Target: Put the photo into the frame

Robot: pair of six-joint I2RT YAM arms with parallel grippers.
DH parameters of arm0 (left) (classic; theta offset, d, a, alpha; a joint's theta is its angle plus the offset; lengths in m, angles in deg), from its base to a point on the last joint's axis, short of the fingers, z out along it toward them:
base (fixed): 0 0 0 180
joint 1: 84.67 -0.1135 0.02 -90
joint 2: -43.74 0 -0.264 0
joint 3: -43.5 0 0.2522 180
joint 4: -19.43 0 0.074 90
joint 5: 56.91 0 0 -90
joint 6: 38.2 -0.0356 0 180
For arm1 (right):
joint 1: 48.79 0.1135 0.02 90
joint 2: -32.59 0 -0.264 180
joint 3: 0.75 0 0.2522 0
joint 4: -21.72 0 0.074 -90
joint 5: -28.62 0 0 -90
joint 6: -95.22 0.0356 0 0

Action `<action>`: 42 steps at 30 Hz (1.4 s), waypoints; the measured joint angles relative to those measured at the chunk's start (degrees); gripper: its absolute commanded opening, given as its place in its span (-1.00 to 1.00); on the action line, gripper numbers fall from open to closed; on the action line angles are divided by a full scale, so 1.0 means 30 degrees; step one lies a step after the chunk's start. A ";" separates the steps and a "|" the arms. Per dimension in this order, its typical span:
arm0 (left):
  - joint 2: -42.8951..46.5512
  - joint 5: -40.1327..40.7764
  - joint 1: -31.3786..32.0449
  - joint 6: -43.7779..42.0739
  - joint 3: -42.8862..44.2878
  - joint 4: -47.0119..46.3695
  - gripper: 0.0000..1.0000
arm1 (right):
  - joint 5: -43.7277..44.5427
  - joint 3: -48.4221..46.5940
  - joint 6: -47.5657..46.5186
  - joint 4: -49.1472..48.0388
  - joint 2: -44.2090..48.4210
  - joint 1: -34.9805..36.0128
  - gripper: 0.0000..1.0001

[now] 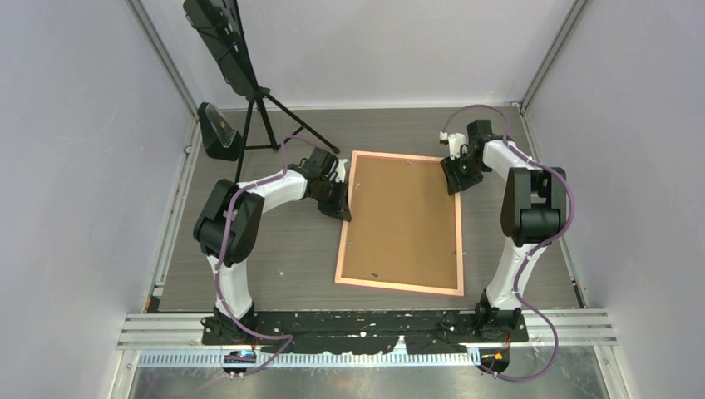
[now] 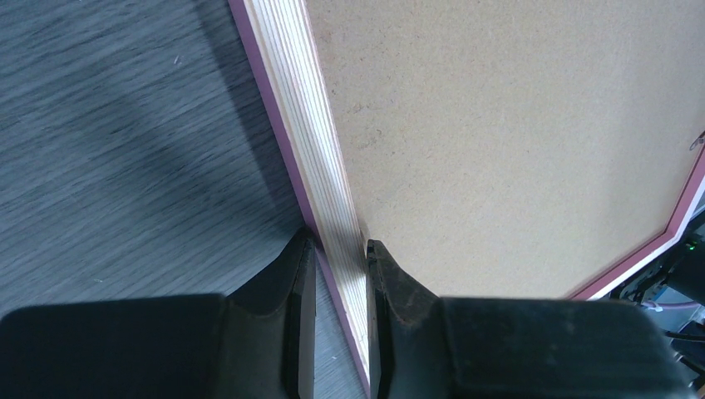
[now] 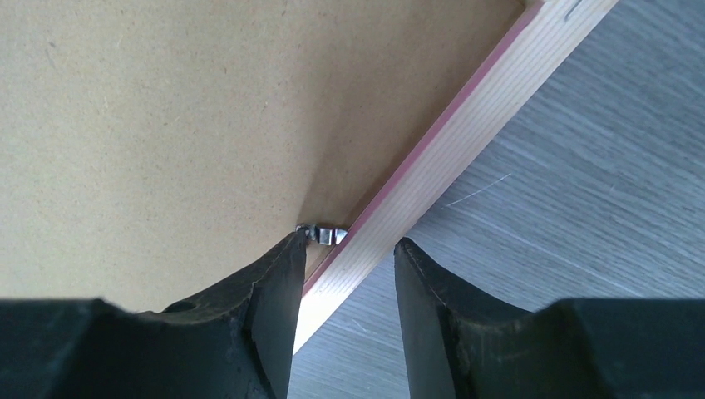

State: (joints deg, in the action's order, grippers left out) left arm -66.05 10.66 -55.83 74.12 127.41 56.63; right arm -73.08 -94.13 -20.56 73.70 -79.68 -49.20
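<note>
Left gripper (image 2: 337, 264): jaws clamped on left rail of frame (image 2: 295, 116). Right gripper (image 3: 349, 258): jaws parted astride right rail. Board (image 1: 403, 216) fills frame; table (image 1: 274, 249) borders every edge.

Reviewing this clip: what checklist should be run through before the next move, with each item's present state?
1. Left hand clamped on the frame, at its left rail: ok.
2. Right hand astride the right rail, jaws apart: ok.
3. Backing board lying flat inside the frame: ok.
4. Metal clip beside the right hand turned over the board: cannot tell.
5. Photo under the board: cannot tell, none in sight.
</note>
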 measured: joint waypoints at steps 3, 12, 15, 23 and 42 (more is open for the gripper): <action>0.0000 -0.0007 0.0000 0.0000 0.0000 0.0000 -1.00 | -0.0233 -0.0306 0.0175 0.0481 -0.0204 -0.0219 0.00; 0.0000 -0.0015 -0.0015 0.0000 0.0007 0.0000 -1.00 | -0.2652 -0.1581 0.2419 0.1013 -0.1202 -0.1858 0.11; -0.0007 -0.0029 -0.0015 0.0007 0.0007 0.0000 -1.00 | -0.2987 -0.1581 0.3169 0.0925 -0.1202 -0.2062 0.21; -0.0022 -0.0095 -0.0029 0.0007 0.0007 0.0000 -1.00 | -0.2623 -0.1581 0.4313 -0.0459 -0.1195 -0.1698 0.29; -0.0073 -0.0393 -0.0066 0.0109 0.0007 -0.0015 -1.00 | -0.1603 0.0546 0.4823 -0.1851 0.0590 -0.1472 0.17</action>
State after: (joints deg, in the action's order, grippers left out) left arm -66.27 9.48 -56.02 74.45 127.43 56.59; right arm -77.89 -92.49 -6.10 68.15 -77.91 -53.61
